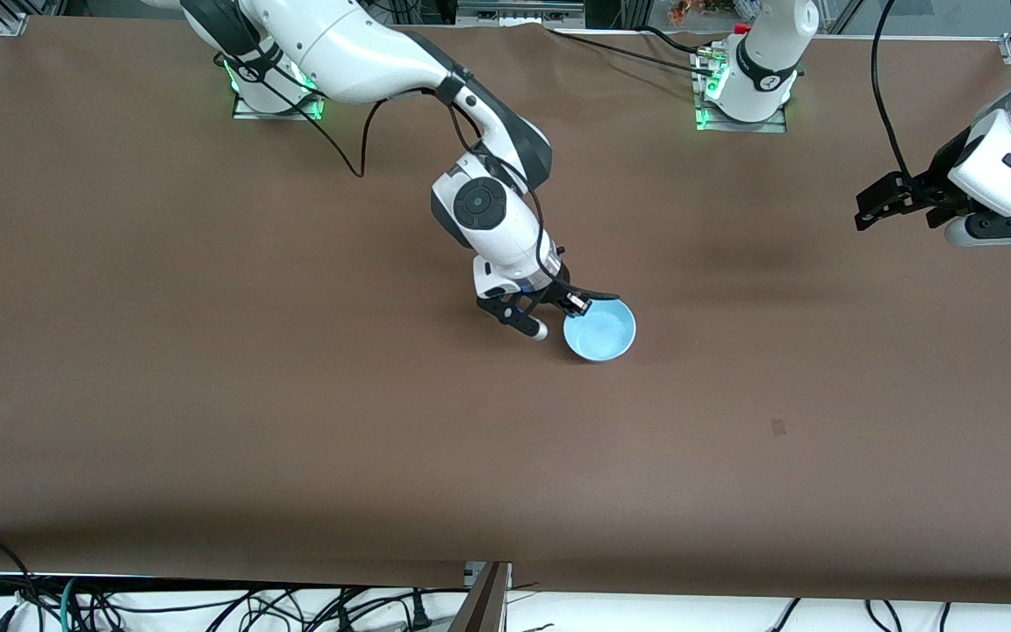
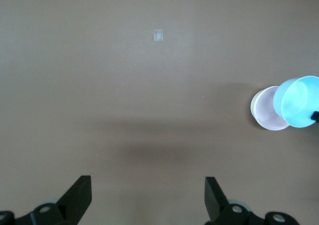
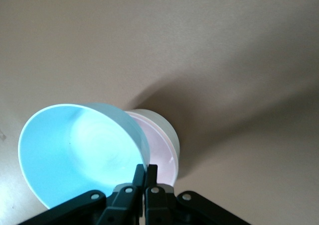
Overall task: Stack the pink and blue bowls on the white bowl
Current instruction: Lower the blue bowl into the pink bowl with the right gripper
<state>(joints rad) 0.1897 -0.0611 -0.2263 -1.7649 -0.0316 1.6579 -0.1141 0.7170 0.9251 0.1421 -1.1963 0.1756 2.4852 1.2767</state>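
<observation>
Already the pink bowl [image 3: 162,153] sat nested in the white bowl [image 3: 172,133] near the middle of the counter [image 1: 207,395], so the first half of the stacking looked done. Only the blue bowl [image 1: 600,330] was left to place. The right claw [image 1: 577,305] was pinched tight on that bowl's rim and held it tilted in the air, over the pink-and-white pair but offset from it; in the left wrist view the blue bowl covered only part of the pink one, so it was not yet seated. In the front view it hid the two bowls beneath it.

The left claw [image 1: 878,204] waited with its fingers spread wide and empty, raised over the left arm's end of the counter, well apart from the bowls.

By the look of things, what remained was to centre the blue bowl over the pink one, level it, lower it in and let go.
</observation>
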